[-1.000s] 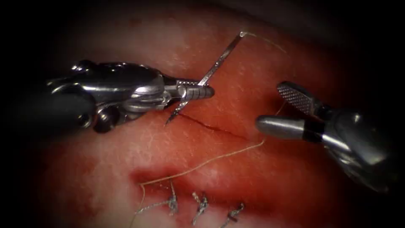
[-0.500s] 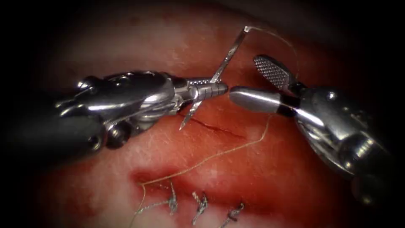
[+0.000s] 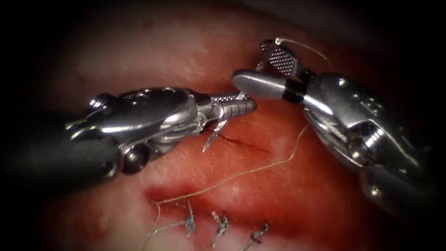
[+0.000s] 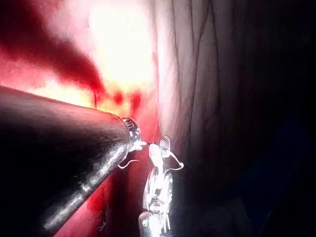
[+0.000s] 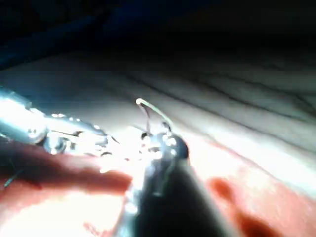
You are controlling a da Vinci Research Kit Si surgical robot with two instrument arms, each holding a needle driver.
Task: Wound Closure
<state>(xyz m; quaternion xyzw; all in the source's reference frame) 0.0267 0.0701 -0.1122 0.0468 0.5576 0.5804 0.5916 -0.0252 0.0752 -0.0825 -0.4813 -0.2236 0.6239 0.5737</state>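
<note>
1. My left tool (image 3: 232, 106) had its jaws clamped on the needle (image 3: 214, 135), gripping it partway along the curve, nearer the point than the tail.
2. My right tool (image 3: 265, 69) had its jaws spread wide around the needle's upper shaft near the thread end; I judged they had not yet closed on it, though the overlap made that hard to read.
3. The needle was clear of the tissue (image 3: 260, 176), its tip hanging just above the left end of the open cut (image 3: 241, 142).
4. The thread (image 3: 232, 176) trailed from the needle's tail, behind my right tool, and across the tissue to the lower row.
5. Three tied stitches (image 3: 220, 227) sat along the lower wound, so that part looked done; the short cut beneath the needle had no stitch in it.
</note>
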